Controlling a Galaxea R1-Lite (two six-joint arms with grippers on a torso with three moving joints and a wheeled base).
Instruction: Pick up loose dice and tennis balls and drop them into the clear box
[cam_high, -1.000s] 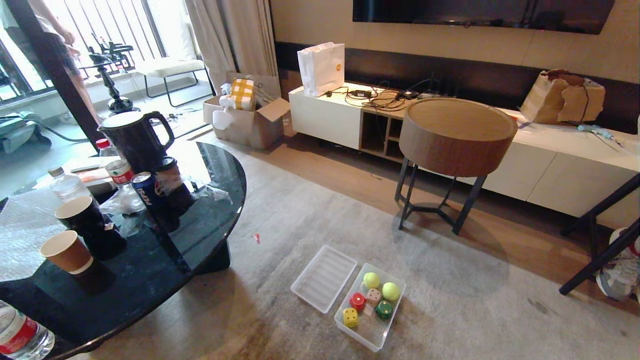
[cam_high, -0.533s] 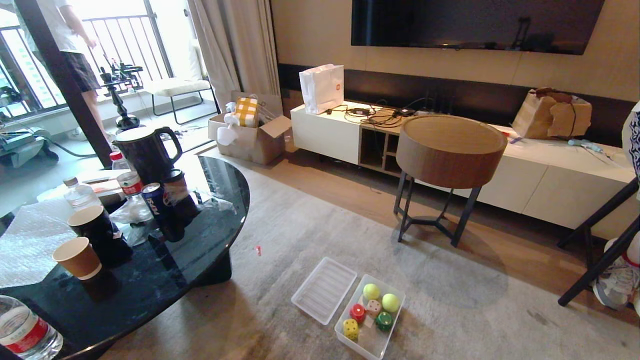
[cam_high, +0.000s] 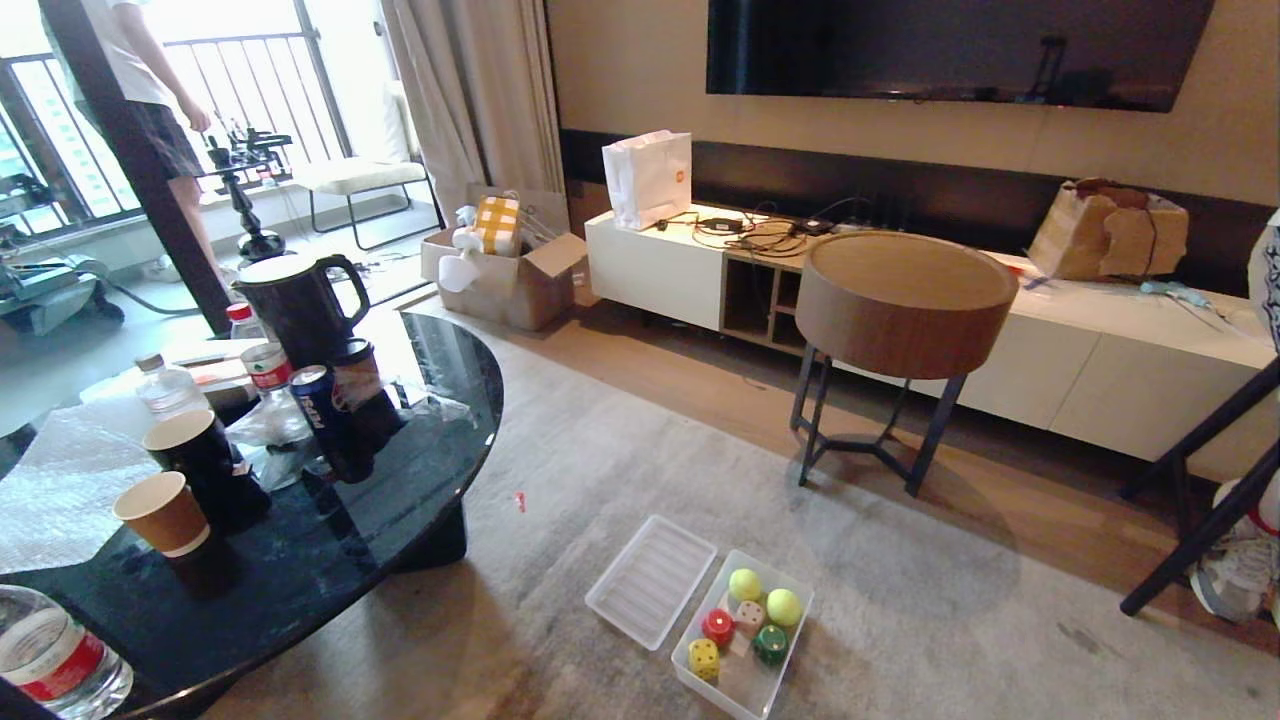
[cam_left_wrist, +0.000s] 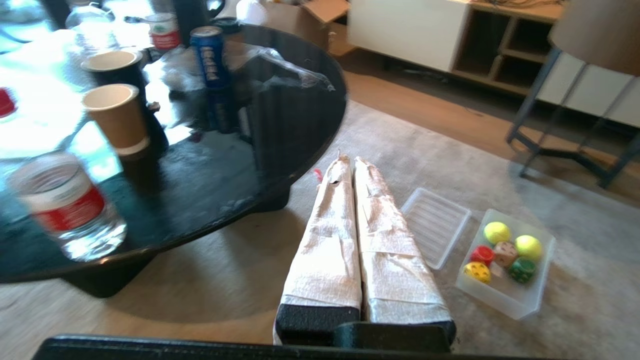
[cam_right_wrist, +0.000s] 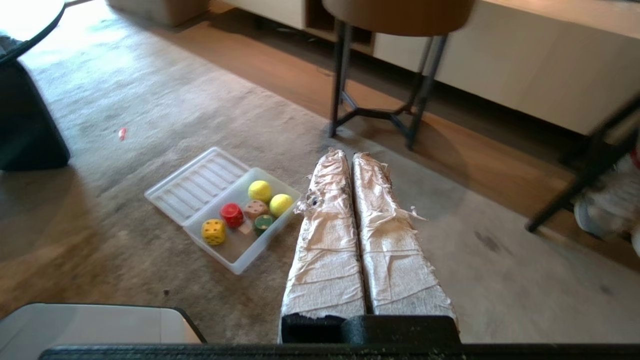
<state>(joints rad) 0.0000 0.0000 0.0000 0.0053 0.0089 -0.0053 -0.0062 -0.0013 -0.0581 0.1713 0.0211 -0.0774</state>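
The clear box sits on the grey carpet low in the head view. Inside it lie two tennis balls and the dice: red, yellow, green and beige. No loose die or ball shows on the carpet. Neither arm appears in the head view. My left gripper is shut and empty, hanging above the carpet with the box off to one side. My right gripper is also shut and empty, beside the box.
The ribbed clear lid lies flat against the box. A black round table carrying cups, bottles, a can and a kettle stands at the left. A round wooden side table, a white TV cabinet and black stand legs lie beyond. A person stands by the balcony.
The head camera has tilted up, so the whole scene sits lower in the picture and more wall and TV show. The box and its contents have not moved.
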